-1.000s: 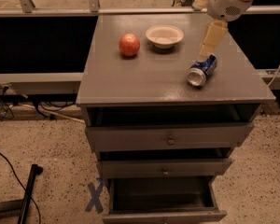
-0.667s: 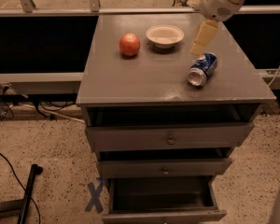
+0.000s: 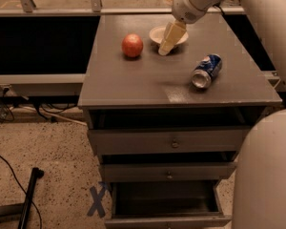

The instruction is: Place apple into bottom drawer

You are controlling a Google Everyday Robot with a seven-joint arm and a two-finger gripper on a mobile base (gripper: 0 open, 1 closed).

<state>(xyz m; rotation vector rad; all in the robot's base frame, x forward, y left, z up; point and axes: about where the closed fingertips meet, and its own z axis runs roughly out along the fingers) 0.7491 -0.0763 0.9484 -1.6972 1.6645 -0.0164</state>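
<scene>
Nothing of the task is done yet as I read it. The apple (image 3: 132,45) sits untouched on the cabinet top (image 3: 133,82), at 9 o'clock from the bowl (image 3: 155,33). The bottom drawer (image 3: 164,200) stands pulled out and looks empty, so opening is taken care of. Grasp, carry and drop are all left. My gripper (image 3: 164,48) hangs over the bowl's near edge at 3 o'clock from the apple, apart from it and holding nothing. It is set wide. Against the frame before, the gripper has swung toward 9 o'clock, from above the can (image 3: 206,70) side to over the bowl, closing on the apple. Apple, bowl and can lie where they were.
</scene>
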